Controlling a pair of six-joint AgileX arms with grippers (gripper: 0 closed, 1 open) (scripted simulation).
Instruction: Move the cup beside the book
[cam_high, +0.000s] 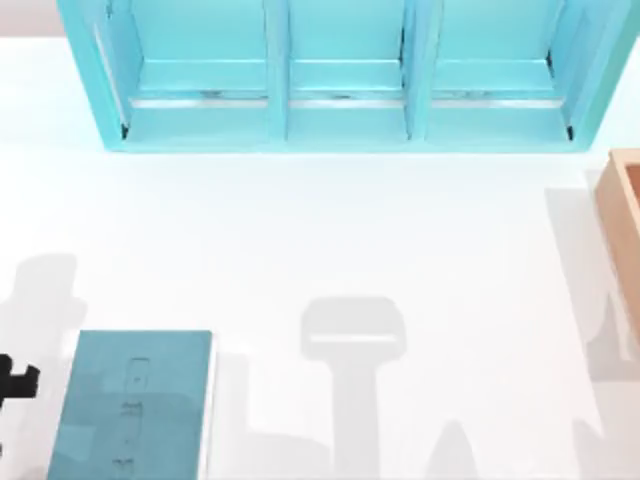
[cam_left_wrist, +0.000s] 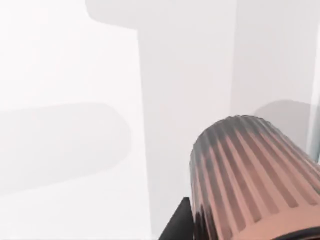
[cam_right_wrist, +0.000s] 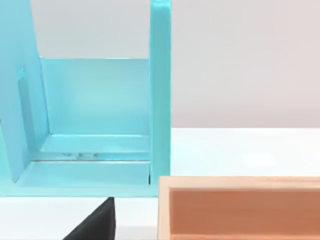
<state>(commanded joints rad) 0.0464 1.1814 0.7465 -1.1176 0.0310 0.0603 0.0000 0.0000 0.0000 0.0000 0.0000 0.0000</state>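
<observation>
The teal-blue book (cam_high: 135, 405) lies flat at the table's front left, its white page edge along its right side. Just left of it, a black part of my left gripper (cam_high: 15, 378) pokes in from the left edge. A ribbed brown cup (cam_left_wrist: 250, 175) sits close up in the left wrist view, a dark finger (cam_left_wrist: 175, 227) against its side. The cup's grey shadow lies apart from it on the white table, so the cup hangs above the surface with my left gripper shut on it. A dark bit of my right gripper (cam_right_wrist: 95, 222) shows near the shelf and box.
A large light-blue compartmented shelf unit (cam_high: 340, 75) spans the back of the table. A light wooden box (cam_high: 622, 205) stands at the right edge, beside the shelf's end wall (cam_right_wrist: 160, 95). Arm shadows fall across the white table (cam_high: 330, 230).
</observation>
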